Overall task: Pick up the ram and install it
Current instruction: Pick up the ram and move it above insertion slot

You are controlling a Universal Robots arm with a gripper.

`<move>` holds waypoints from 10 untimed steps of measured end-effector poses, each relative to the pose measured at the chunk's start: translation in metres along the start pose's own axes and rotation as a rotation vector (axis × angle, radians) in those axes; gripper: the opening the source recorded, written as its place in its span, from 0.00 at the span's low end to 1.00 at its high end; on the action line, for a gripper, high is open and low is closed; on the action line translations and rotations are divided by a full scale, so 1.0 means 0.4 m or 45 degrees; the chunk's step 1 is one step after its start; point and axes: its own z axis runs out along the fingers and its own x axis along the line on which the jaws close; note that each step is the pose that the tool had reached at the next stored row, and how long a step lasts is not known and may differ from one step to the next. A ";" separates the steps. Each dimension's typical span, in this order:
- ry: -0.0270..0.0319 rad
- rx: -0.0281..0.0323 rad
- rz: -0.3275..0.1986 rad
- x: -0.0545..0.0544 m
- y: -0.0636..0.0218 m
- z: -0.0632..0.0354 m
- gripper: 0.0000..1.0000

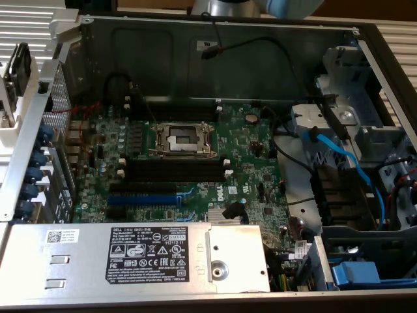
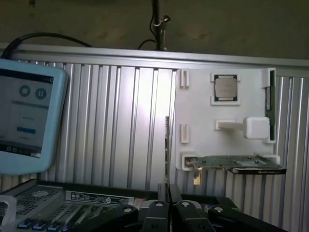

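The open computer case (image 1: 215, 39) takes up most of the exterior view, lying on its side with its interior showing. Inside it the green motherboard (image 1: 247, 150) covers the floor, and the grey power supply (image 1: 85, 254) with its black label sits along the case's near edge. Blue cables (image 1: 345, 163) run through the drive bay at the case's end on the exterior view's right. In the wrist view a ribbed metal surface (image 2: 116, 125) stretches beyond the case's rim, and on it, close beside the case, are a blue-framed tablet (image 2: 29, 116) and a white holder (image 2: 203, 125). That holder carries an expansion card (image 2: 231, 163) along one edge and a square processor chip (image 2: 225, 87) in a pocket at the far side. Back inside the case, long black memory slots (image 1: 172, 171) with white end clips lie just beside the metal CPU socket (image 1: 182, 139), with a blue slot (image 1: 140, 199) between them and the power supply. The gripper (image 2: 167, 195) hangs just past the case's rim, its jaws pressed almost together on the ram (image 2: 167, 145). The ram is seen edge-on as a thin dark strip standing straight out from the fingertips — outside the case, clear of both slots and holder.
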 end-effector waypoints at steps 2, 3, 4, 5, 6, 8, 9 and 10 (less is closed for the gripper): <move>-0.0003 -0.0015 0.000 0.006 -0.019 -0.003 0.12; -0.0005 -0.0022 0.000 0.009 -0.028 -0.004 0.12; -0.0006 -0.0029 0.000 0.012 -0.038 -0.006 0.12; -0.0007 -0.0036 0.000 0.015 -0.047 -0.007 0.12; -0.0009 -0.0043 0.000 0.018 -0.056 -0.009 0.12; -0.0012 -0.0062 0.000 0.023 -0.075 -0.011 0.12; -0.0013 -0.0072 0.000 0.025 -0.084 -0.012 0.12; -0.0014 -0.0083 0.000 0.028 -0.094 -0.014 0.12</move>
